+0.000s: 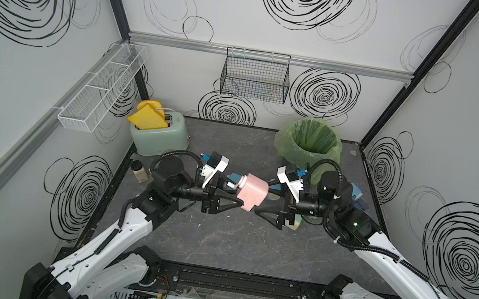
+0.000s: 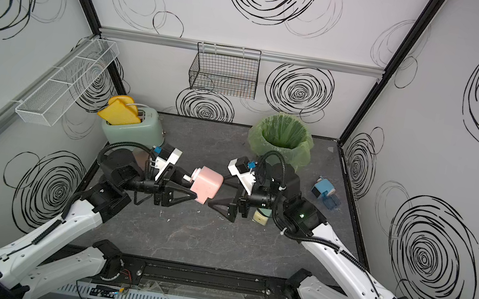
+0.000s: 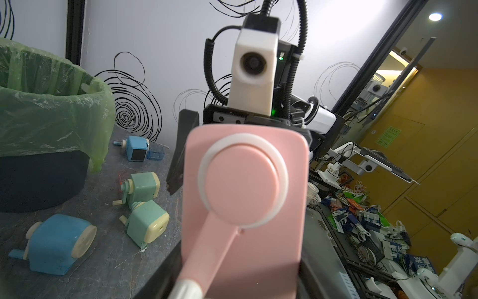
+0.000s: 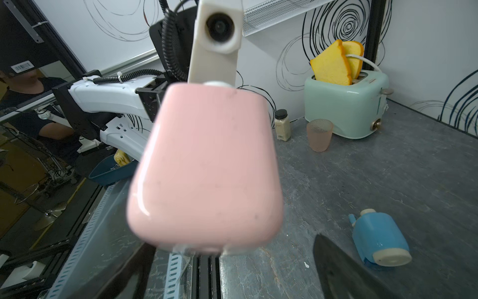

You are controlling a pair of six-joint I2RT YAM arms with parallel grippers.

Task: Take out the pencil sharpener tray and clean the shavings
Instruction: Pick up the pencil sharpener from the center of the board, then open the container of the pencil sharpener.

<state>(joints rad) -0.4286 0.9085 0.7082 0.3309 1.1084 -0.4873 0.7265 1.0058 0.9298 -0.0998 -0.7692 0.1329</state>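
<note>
Sharpener [image 1: 252,193]: off the surface [image 1: 248,249], over its middle, between left tool [image 1: 235,193] and right tool [image 1: 262,197].
Toaster [image 1: 157,137]: rear left corner; bread [image 1: 147,116] in its slots.
Jar [image 1: 139,170]: before the toaster, at the left edge; cup [image 4: 319,134] near it.
Bin [image 1: 310,145]: rear right.
Other sharpeners [image 3: 141,186]: on the surface before the bin, right of centre.
Basket [image 1: 256,78]: on rear wall, above and between toaster and bin.
Rack [image 1: 101,89]: on left wall, above the toaster.

One pink sharpener [image 1: 254,191], three blue sharpeners [image 3: 59,243] [image 3: 137,148], two green sharpeners [image 3: 141,186] [image 3: 147,222], one toaster [image 1: 157,135], one bin [image 1: 284,146], two baskets [image 1: 101,86] [image 1: 255,81].
</note>
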